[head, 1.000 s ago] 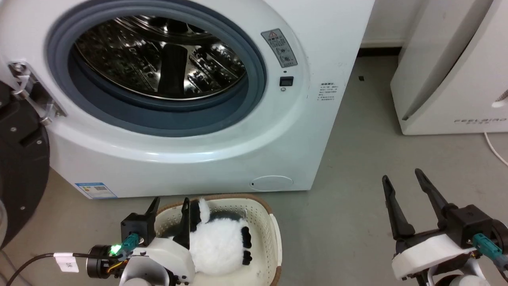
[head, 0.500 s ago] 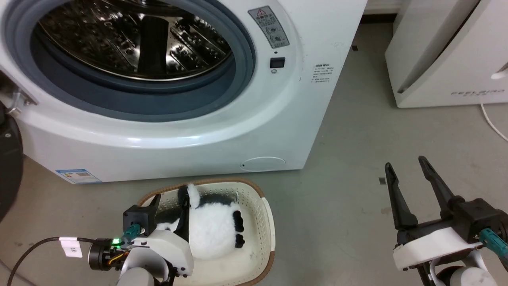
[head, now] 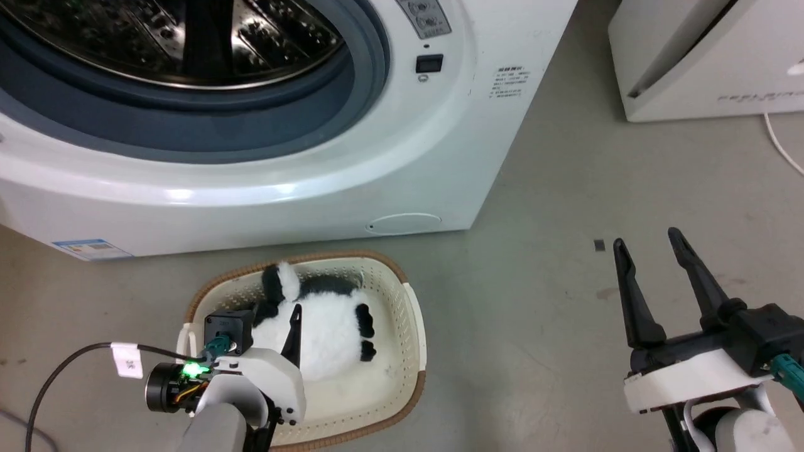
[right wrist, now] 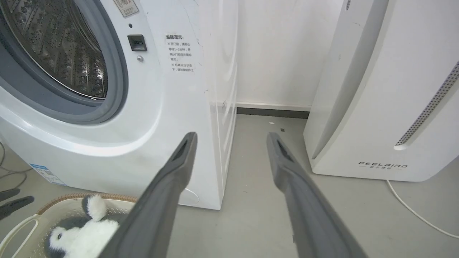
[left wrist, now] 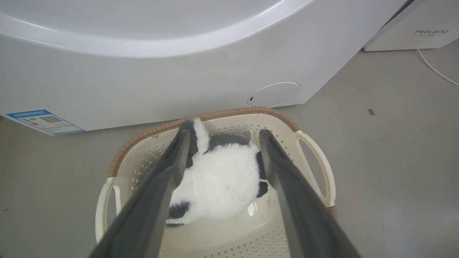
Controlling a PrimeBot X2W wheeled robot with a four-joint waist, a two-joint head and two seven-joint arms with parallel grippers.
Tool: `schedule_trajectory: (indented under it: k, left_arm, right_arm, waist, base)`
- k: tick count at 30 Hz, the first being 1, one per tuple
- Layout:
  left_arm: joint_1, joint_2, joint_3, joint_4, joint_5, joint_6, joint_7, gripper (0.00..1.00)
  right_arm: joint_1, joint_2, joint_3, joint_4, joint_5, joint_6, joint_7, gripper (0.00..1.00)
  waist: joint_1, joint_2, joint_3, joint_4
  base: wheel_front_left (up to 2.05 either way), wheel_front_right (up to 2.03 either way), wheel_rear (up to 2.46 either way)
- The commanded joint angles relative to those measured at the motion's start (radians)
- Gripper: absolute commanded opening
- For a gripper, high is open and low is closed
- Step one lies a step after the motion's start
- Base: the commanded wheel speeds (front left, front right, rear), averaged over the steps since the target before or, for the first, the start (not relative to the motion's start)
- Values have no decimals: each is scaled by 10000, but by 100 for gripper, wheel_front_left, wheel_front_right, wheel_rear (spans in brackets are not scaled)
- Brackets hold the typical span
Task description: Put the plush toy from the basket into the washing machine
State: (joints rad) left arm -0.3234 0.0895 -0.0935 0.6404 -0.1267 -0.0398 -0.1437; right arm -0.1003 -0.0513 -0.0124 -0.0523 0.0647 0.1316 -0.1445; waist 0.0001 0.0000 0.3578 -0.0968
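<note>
The plush toy, white with black limbs and ears, lies in the cream basket on the floor, just in front of the washing machine. The washer's porthole is open. My left gripper hangs open over the basket's near left side. In the left wrist view its fingers straddle the toy above the basket, and contact is unclear. My right gripper stands open and holds nothing over bare floor at the right. In the right wrist view it points between the washer and a white appliance.
A white slanted appliance lettered FEELBIRD stands at the far right, with a white cable trailing on the grey floor beside it. A narrow gap runs between it and the washer's side. A black cable loops by my left wrist.
The head view has tilted down, so the washer and basket slid up the picture and the door left it. My left fingertips now sit over the toy's middle, not the far rim.
</note>
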Motion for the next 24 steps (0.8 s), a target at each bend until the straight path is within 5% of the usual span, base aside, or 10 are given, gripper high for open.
schedule_trajectory:
  k: [1, 24]
  left_arm:
    - [-335, 113, -81, 406, -95, -28, -75, 100]
    - [-2449, 978, -1319, 3286, 152, -110, 899, 100]
  right_arm:
    - [-254, 6, 16, -113, 89, -5, -113, 100]
    - [-843, 8, 114, -365, 635, -7, -555, 100]
  waist:
    - [-1, 0, 219, -97]
    - [-1, 0, 2187, -819]
  base:
    - [0, 0, 0]
    - [0, 0, 0]
